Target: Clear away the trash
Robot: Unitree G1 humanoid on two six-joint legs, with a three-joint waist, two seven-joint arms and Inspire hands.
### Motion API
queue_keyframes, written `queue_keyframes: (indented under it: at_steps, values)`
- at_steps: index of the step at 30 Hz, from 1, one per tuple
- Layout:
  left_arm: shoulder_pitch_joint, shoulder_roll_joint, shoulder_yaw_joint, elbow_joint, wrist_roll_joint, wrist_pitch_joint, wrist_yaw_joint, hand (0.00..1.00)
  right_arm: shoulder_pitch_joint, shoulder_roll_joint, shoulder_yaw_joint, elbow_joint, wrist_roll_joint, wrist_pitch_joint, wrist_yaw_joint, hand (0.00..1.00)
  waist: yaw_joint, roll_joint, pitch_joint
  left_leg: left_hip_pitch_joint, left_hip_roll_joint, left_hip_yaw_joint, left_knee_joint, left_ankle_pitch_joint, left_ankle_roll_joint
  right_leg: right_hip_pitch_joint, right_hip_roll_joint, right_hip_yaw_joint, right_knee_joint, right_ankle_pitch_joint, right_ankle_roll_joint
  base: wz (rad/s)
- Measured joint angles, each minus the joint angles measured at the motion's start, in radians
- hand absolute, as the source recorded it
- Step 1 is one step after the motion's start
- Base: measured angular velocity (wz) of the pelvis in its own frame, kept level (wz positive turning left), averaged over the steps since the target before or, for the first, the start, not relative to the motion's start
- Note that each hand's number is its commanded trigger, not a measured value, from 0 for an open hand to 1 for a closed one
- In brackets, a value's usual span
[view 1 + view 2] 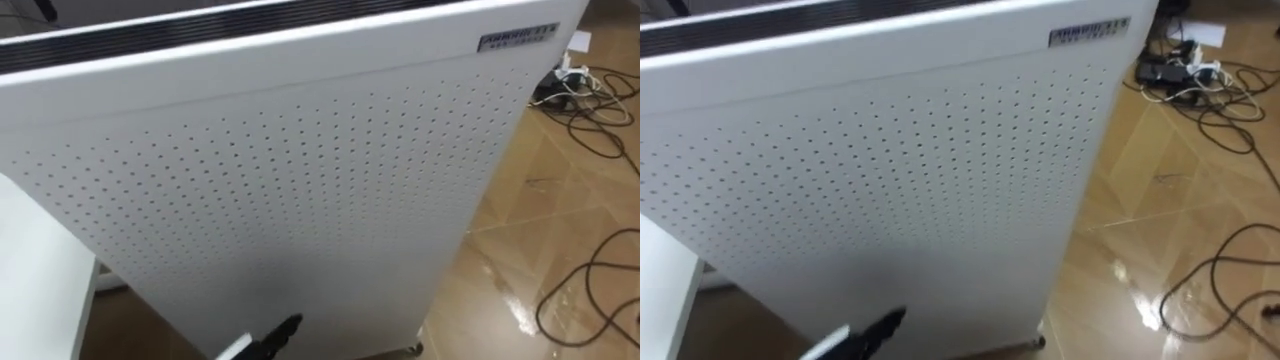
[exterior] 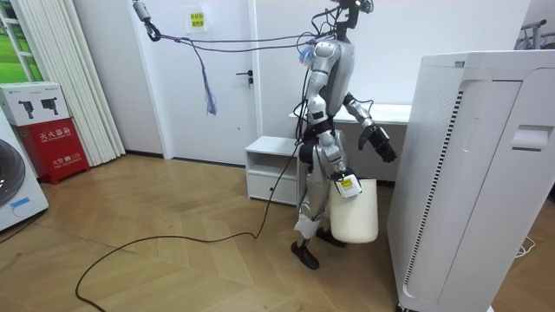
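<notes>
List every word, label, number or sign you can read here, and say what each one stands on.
No text here is legible enough to quote.
Nameplate at the top corner of the white perforated cabinet: blurred, unreadable.
Yellow sign in the room view: too small to read.
White characters on the red box: too small to read.
Tag on the white bin: too small to read.

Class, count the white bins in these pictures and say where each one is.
1. The white bin hangs low beside the robot's legs, between them and the tall white perforated unit. Others could be hidden behind that unit.
</notes>
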Motion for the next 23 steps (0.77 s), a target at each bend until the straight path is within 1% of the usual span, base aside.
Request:
queue_keyframes:
  at_steps: [1,2,3,4,5,6,7,8,9,10,12,13,15,17,19,20,22,23]
  values:
    - [0.004,-0.006,0.002,0.032,-0.001,-0.001,0.009,0.00,0.003,0.002,-0.007,0.014,0.000,-0.002,0.000,1.00,-0.002,-0.002,-0.0011,0.015,0.000,0.001,-0.008,0.000,0.000,0.009,0.000,0.000,-0.006,-0.001,0.001,0.00]
    - [0.012,-0.019,0.003,0.092,-0.001,0.000,0.031,0.00,0.021,0.003,-0.030,0.025,0.001,-0.001,-0.003,1.00,-0.002,-0.008,-0.0054,0.033,0.000,0.004,-0.019,0.000,0.000,0.025,0.001,-0.001,-0.015,-0.003,0.003,0.00]
    - [0.027,-0.023,0.007,0.127,-0.002,0.000,0.048,0.00,0.040,0.004,-0.051,0.026,0.015,-0.001,-0.004,1.00,-0.003,-0.014,-0.0087,0.047,0.000,0.011,-0.031,0.000,-0.001,0.039,0.000,-0.007,-0.022,-0.003,0.004,0.00]
    - [0.031,-0.023,0.007,0.151,-0.003,-0.001,0.052,0.00,0.050,0.006,-0.066,0.032,0.030,-0.001,-0.004,1.00,-0.004,-0.018,-0.0079,0.058,0.000,0.013,-0.038,0.000,-0.001,0.046,0.000,-0.007,-0.024,-0.004,0.004,0.00]
    - [0.041,-0.030,0.020,0.210,-0.018,-0.001,0.065,0.00,0.068,0.014,-0.088,0.054,0.058,-0.001,-0.004,1.00,-0.004,-0.027,-0.0084,0.080,-0.001,0.017,-0.049,0.000,-0.001,0.065,0.000,-0.004,-0.031,-0.005,0.005,-0.08]
    - [0.056,-0.035,0.035,0.268,-0.050,-0.002,0.081,0.00,0.084,0.023,-0.108,0.059,0.085,-0.001,-0.003,1.00,-0.006,-0.042,-0.0071,0.101,-0.001,0.024,-0.059,-0.002,-0.002,0.083,0.001,0.005,-0.040,-0.006,0.006,-0.10]
    - [0.063,-0.036,0.045,0.293,-0.071,-0.001,0.085,0.00,0.091,0.026,-0.114,0.059,0.100,-0.001,-0.003,1.00,-0.010,-0.038,-0.0098,0.112,-0.001,0.026,-0.063,-0.003,-0.003,0.093,0.002,0.008,-0.044,-0.007,0.007,-0.07]
    - [0.074,-0.036,0.061,0.336,-0.120,-0.001,0.105,0.00,0.107,0.033,-0.124,0.071,0.139,-0.002,-0.003,1.00,-0.019,-0.049,-0.0054,0.131,-0.002,0.027,-0.071,-0.006,-0.004,0.115,0.004,0.009,-0.060,-0.006,0.008,0.00]
    - [0.075,-0.044,0.079,0.383,-0.170,-0.002,0.125,0.00,0.116,0.043,-0.144,0.095,0.169,-0.002,-0.004,1.00,-0.020,-0.052,-0.0056,0.147,-0.001,0.028,-0.073,-0.012,-0.005,0.137,0.007,0.011,-0.073,-0.005,0.010,0.00]
    - [0.073,-0.051,0.092,0.402,-0.186,-0.003,0.132,0.00,0.117,0.045,-0.149,0.103,0.175,-0.001,-0.004,1.00,-0.020,-0.052,-0.0046,0.155,-0.001,0.029,-0.073,-0.016,-0.005,0.145,0.008,0.011,-0.076,-0.005,0.010,-0.05]
    - [0.062,-0.071,0.113,0.477,-0.238,-0.007,0.157,0.00,0.121,0.051,-0.182,0.146,0.196,-0.002,-0.005,1.00,-0.021,-0.052,-0.0053,0.168,-0.002,0.031,-0.073,-0.025,-0.004,0.163,0.016,0.018,-0.092,-0.003,0.013,-0.07]
    - [0.057,-0.073,0.115,0.494,-0.247,-0.008,0.159,0.00,0.119,0.054,-0.185,0.159,0.199,-0.003,-0.006,1.00,-0.020,-0.051,-0.0051,0.170,-0.002,0.033,-0.074,-0.026,-0.004,0.163,0.016,0.023,-0.092,-0.003,0.013,-0.15]
    - [0.047,-0.078,0.137,0.555,-0.308,-0.008,0.161,0.00,0.105,0.068,-0.213,0.210,0.208,-0.004,-0.014,1.00,-0.021,-0.054,-0.0033,0.186,-0.002,0.049,-0.076,-0.036,-0.006,0.177,0.019,0.040,-0.096,-0.003,0.014,-0.21]
    - [0.052,-0.083,0.163,0.587,-0.347,-0.005,0.161,0.00,0.111,0.076,-0.250,0.235,0.233,0.003,-0.015,1.00,-0.025,-0.055,-0.0019,0.203,-0.003,0.051,-0.073,-0.048,-0.005,0.203,0.020,0.038,-0.112,-0.002,0.017,-0.07]
    - [0.059,-0.088,0.186,0.605,-0.379,0.004,0.160,0.00,0.116,0.077,-0.283,0.252,0.241,0.014,-0.015,1.00,-0.028,-0.052,-0.0017,0.217,-0.003,0.053,-0.071,-0.059,-0.005,0.224,0.020,0.039,-0.125,-0.002,0.019,-0.04]
    - [0.065,-0.092,0.204,0.608,-0.394,0.016,0.160,0.00,0.118,0.077,-0.304,0.254,0.240,0.021,-0.015,1.00,-0.034,-0.049,-0.0001,0.224,-0.003,0.054,-0.070,-0.065,-0.004,0.230,0.020,0.041,-0.126,-0.004,0.022,-0.04]
    - [0.066,-0.099,0.233,0.629,-0.395,0.028,0.159,0.00,0.115,0.078,-0.320,0.262,0.238,0.030,-0.015,1.00,-0.045,-0.045,-0.0003,0.230,-0.003,0.055,-0.071,-0.071,-0.004,0.237,0.019,0.042,-0.125,-0.005,0.024,-0.03]
    - [0.065,-0.102,0.247,0.636,-0.396,0.041,0.159,0.00,0.116,0.078,-0.329,0.267,0.237,0.034,-0.015,1.00,-0.048,-0.042,-0.0001,0.233,-0.003,0.054,-0.071,-0.073,-0.004,0.243,0.019,0.043,-0.125,-0.005,0.024,0.00]
